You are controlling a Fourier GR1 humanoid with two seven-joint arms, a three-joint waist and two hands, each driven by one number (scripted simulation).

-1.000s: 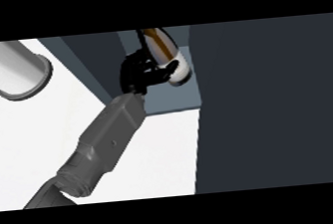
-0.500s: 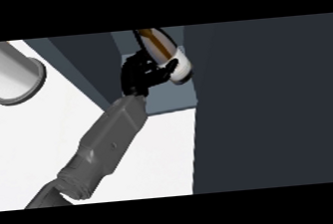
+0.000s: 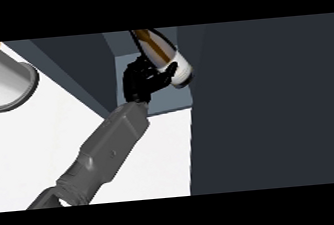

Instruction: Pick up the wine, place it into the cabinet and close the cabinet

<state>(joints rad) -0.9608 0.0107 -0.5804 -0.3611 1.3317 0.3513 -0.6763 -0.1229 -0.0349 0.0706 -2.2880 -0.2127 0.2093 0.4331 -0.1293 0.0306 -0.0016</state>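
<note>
Wine (image 3: 166,54) carried deeper into cabinet (image 3: 154,103) over counter (image 3: 39,140).

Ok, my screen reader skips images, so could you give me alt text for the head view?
A black hand on a grey forearm holds a wine bottle inside the open dark cabinet, fingers curled round it. The arm reaches up across the white counter; a grey cylinder lies at upper left.
</note>
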